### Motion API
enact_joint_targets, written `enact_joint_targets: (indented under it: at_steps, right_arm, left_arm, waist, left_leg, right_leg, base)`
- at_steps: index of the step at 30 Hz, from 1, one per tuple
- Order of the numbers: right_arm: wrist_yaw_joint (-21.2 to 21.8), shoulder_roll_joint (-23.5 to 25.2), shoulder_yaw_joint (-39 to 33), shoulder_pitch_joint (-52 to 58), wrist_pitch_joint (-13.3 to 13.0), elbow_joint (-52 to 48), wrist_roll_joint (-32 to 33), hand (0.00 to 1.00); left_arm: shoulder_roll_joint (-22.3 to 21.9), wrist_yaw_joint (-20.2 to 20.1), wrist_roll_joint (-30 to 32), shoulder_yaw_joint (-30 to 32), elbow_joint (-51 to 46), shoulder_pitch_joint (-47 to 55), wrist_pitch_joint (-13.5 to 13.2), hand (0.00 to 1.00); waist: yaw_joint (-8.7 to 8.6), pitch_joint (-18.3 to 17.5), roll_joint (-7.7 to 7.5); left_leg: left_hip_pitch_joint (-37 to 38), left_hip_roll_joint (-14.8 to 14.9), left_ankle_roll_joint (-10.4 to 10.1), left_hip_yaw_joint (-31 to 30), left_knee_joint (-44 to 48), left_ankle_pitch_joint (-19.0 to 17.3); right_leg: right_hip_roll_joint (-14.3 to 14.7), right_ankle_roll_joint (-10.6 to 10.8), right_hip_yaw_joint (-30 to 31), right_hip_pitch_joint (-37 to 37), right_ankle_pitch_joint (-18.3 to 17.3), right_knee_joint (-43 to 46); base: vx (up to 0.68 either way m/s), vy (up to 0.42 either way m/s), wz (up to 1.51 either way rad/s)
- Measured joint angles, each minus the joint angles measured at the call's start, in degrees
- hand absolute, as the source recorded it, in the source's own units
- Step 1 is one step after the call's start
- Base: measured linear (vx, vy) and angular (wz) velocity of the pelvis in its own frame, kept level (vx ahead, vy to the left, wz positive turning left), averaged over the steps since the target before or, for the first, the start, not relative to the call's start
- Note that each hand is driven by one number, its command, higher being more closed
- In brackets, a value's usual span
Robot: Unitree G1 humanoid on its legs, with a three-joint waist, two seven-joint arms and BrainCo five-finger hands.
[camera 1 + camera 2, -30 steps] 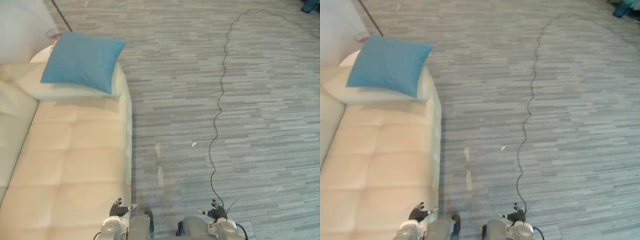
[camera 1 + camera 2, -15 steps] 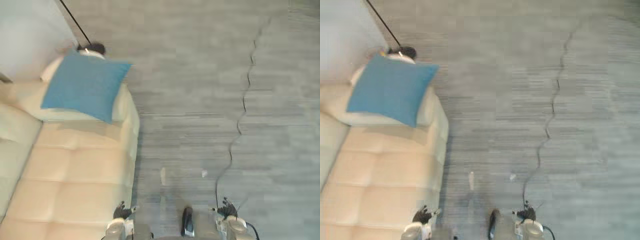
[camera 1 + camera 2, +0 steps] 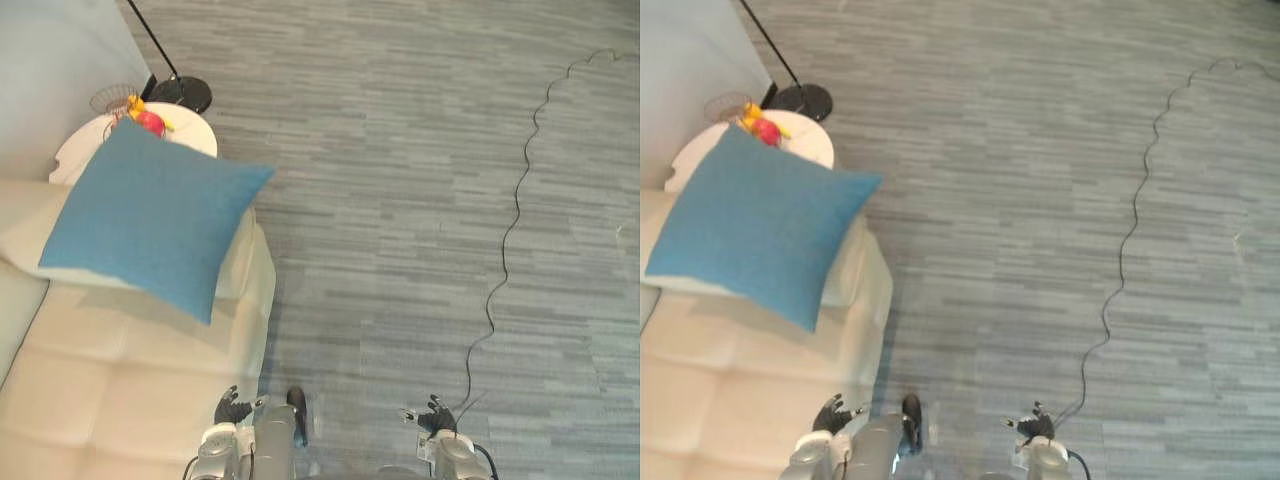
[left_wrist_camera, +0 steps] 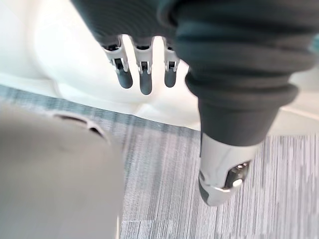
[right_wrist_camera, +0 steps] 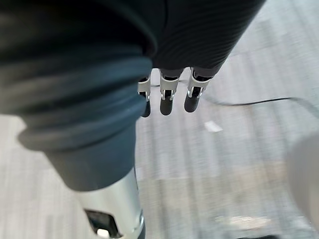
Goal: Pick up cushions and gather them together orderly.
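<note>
Blue cushion [image 3: 150,225]: left of frame, tilted on the far end of the cream sofa [image 3: 120,390], right corner overhanging the sofa's floor-side edge, top corner overlapping the round white tabletop [image 3: 195,132] behind; well apart from both hands. Left hand [image 3: 232,408]: bottom edge, beside the sofa's near corner, fingers loosely straight, holding nothing; right hand [image 3: 433,415]: bottom edge, fingers likewise relaxed, holding nothing. Grey carpet floor [image 3: 400,220]: broad room right of the sofa; lamp base [image 3: 182,94] upper left.

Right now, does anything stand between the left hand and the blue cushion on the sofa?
Nothing visible does. Only bare sofa seat lies between the open, empty left hand, low beside the sofa, and the blue cushion at its far end.
</note>
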Motion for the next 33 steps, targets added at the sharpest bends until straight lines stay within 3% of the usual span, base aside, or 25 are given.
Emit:
enact_joint_targets:
  at_steps: [1, 3, 5, 6, 7, 8, 9, 10, 13, 15, 19, 21, 24, 27, 29, 30, 31, 33]
  right_arm:
    - [0.13, -0.47, 0.67, -0.06, -0.02, 0.14, -0.39, 0.0]
    - [0.31, -0.95, 0.63, 0.03, 0.01, 0.32, -0.4, 0.0]
    - [0.39, -2.37, 0.55, 0.48, 0.06, 0.44, -0.37, 0.0]
    - [0.48, -2.73, 0.27, 0.9, 0.03, -0.04, 0.08, 0.0]
    - [0.31, -3.0, -0.4, 1.47, 0.01, -0.61, 0.03, 0.0]
    - [0.24, -3.0, -0.64, 1.89, 0.03, -0.47, 0.01, 0.0]
    - [0.2, -3.28, -1.39, 2.05, 0.06, -0.07, 0.17, 0.0]
    - [-0.16, -4.18, -2.21, 1.85, 0.14, 0.19, 0.15, 0.0]
    - [-0.19, -3.7, -3.06, 1.92, 0.16, 0.2, 0.22, 0.0]
    - [-0.2, -2.47, -4.11, 2.49, 0.14, 0.18, 0.35, 0.0]
    - [-0.25, -1.9, -4.63, 2.42, -0.05, 0.22, 1.96, 0.0]
    - [-0.22, -2.08, -4.5, 2.35, 0.0, 0.68, 1.96, 0.0]
    - [-0.16, -1.08, -4.47, 2.06, 0.23, 2.01, 1.94, 0.0]
    - [-0.17, -0.79, -4.47, 2.25, 0.26, 2.01, 1.87, 0.0]
    - [-0.19, -0.75, -4.51, 2.28, 0.3, 1.99, 1.84, 0.0]
    - [-0.18, -0.69, -4.51, 2.22, 0.4, 1.96, 1.78, 0.0]
    - [-0.18, -0.51, -4.48, 3.22, 0.79, 1.95, 1.7, 0.0]
    - [-0.12, -0.59, -4.28, 3.61, 0.86, 1.73, 1.69, 0.0]
  left_arm:
    - [0.07, 0.07, -0.29, -0.47, -0.05, 0.19, 0.05, 0.0]
    - [-0.02, 0.07, -1.06, -0.63, -0.1, 0.04, 0.05, 0.0]
    - [-1.04, 0.24, -1.37, -0.57, -0.12, -0.54, 0.06, 0.0]
    - [-1.49, 0.27, -1.55, -0.61, -0.11, -0.66, 0.03, 0.0]
    - [-1.51, 0.27, -1.56, -0.59, -0.04, -0.65, -0.03, 0.0]
    - [-1.36, 0.3, -1.56, -0.58, -0.06, -0.61, -0.08, 0.0]
    - [-2.03, 0.52, -1.58, -0.34, 0.35, -0.74, -0.03, 0.0]
    - [-3.66, 0.64, -1.56, 0.52, 0.14, -0.03, -0.25, 0.0]
    - [-4.27, 0.9, -1.59, 1.7, -0.52, 0.05, -0.38, 0.0]
    - [-4.55, 0.85, -1.78, 1.78, -1.13, 0.09, -0.4, 0.0]
    - [-3.65, 0.8, -2.03, -1.05, -1.17, -0.02, -0.42, 0.0]
    - [-2.77, 0.8, -2.02, -3.07, -0.99, 0.05, -0.38, 0.0]
    - [-1.2, 0.79, -1.89, -4.62, -0.37, 0.02, -0.35, 0.0]
    - [-0.4, 0.8, -1.44, -4.46, 0.98, 0.82, -0.23, 0.0]
    - [0.21, 0.79, -1.44, -3.98, 1.22, 1.28, -0.22, 0.0]
    - [0.5, 0.69, -1.37, -3.94, 1.24, 1.35, -0.18, 0.0]
    - [0.8, 0.64, -1.37, -3.41, 1.14, 1.65, -0.27, 0.0]
    - [0.79, 0.7, -1.2, -3.45, 1.28, 1.86, -0.17, 0.0]
  waist:
    - [-0.17, 0.12, 0.76]
    - [-0.35, 0.25, 1.2]
    - [-0.84, 0.89, 2.62]
    - [-1.34, 1.15, 3.56]
    - [-1.96, 0.87, 2.54]
    - [-2.2, 0.77, 1.79]
    - [-2.55, 0.98, 2.63]
    - [-1.71, -0.1, 4.0]
    - [-1.65, -0.2, 4.14]
    - [-1.49, -0.27, 4.14]
    - [-1.34, -0.84, 3.37]
    - [-1.31, -1.67, 2.7]
    - [-1.18, -2.36, 1.46]
    - [-1.14, -2.86, 0.95]
    - [-1.29, -2.92, 0.65]
    - [-1.44, -2.97, 0.16]
    - [-1.84, -3.15, -1.08]
    - [-2.49, -3.3, -0.89]
  left_leg:
    - [3.94, 0.42, -0.01, -1.4, -2.81, 0.01]
    - [5.48, 0.75, -0.01, -3.58, -4.14, 0.01]
    - [7.37, 2.83, -1.05, -8.38, -4.83, -0.61]
    - [7.59, 3.76, -1.54, -10.79, -4.77, -0.9]
    - [7.8, 3.64, -2.78, -14.21, -4.19, -1.49]
    - [7.78, 3.26, -4.39, -15.92, -3.27, -2.28]
    - [7.87, 3.93, -7.2, -19.89, -1.62, -4.19]
    - [6.81, 5.59, -7.79, -22.31, -1.38, -3.11]
    - [6.2, 7.32, -10.19, -23.35, -1.36, -0.38]
    - [4.07, 9.53, -11.01, -20.13, 0.66, 1.44]
    - [2.75, 11.61, -9.03, -3.26, -1.64, 3.8]
    - [2.84, 10.08, -9.36, 2.33, -7.31, 7.02]
    - [2.65, 8.49, -7.56, 7.95, -10.57, 10.02]
    - [3.11, 6.87, -7.51, 7.72, -11.25, 10.02]
    - [3.98, 5.25, -7.33, 7.3, -12.96, 9.9]
    - [4.19, 4.21, -6.75, 6.73, -13.02, 9.59]
    - [4.85, 2.1, -5.17, 5.83, -13.24, 8.12]
    - [5.36, 1.17, -5.65, 3.58, -13.73, 7.18]
  right_leg:
    - [-0.28, -3.55, -3.84, -3.4, -2.76, -1.35]
    - [-0.06, -4.68, -5.48, -6.06, -4.38, -5.77]
    - [3.56, -5.14, -2.22, -9.32, -4.85, -15.57]
    - [5.39, -4.29, 1.56, -10.79, -3.63, -21.19]
    - [6.36, -3.55, 8.49, -10.77, 1.75, -31.45]
    - [5.87, -3.46, 10.95, -9.88, 5.3, -35.98]
    - [5.9, -4.16, 9.19, -8.54, 10.17, -35.76]
    - [6.4, -5.69, 5.62, -8.4, 7.95, -32.98]
    - [5.28, -7.57, -1.47, -6.62, 3.31, -29.47]
    - [5.05, -8.63, -7.63, -3.33, 2.44, -29.79]
    - [4.21, -8.98, -15.24, 1.69, 2.26, -34.97]
    - [2.71, -8.1, -17.9, 2.12, 2.96, -37.42]
    - [1.34, -7.07, -20.52, 2.85, 5.21, -40.8]
    - [0.86, -6.07, -20.99, 4.49, 6.29, -42.93]
    - [-1.03, -5.01, -22.02, 4.22, 5.05, -40.56]
    - [-2.68, -4.24, -22.45, 3.91, 3.46, -38.48]
    - [-6.37, -2.65, -22.61, 3.64, 1.05, -32.27]
    - [-8.39, -3.0, -18.34, 0.94, 1.5, -24.2]
  base:
    - [0.43, -0.01, 0.17]
    - [0.37, -0.115, 0.43]
    - [0.37, -0.219, 0.83]
    - [0.33, -0.289, 1.28]
    - [0.34, -0.314, 1.44]
    - [0.4, -0.436, 1.63]
    - [0.31, -0.373, 1.39]
    - [0.29, -0.38, 1.29]
    - [0.22, -0.367, 1.27]
    - [0.12, -0.261, 1.5]
    - [0.05, -0.129, 1.18]
    - [-0.01, 0.04, 0.91]
    - [-0.01, 0.116, 0.6]
    - [-0.03, 0.132, 0.21]
    - [-0.04, 0.138, 0.27]
    - [-0.03, 0.134, 0.49]
    - [-0.02, 0.128, 0.49]
    - [0.0, 0.106, 0.55]
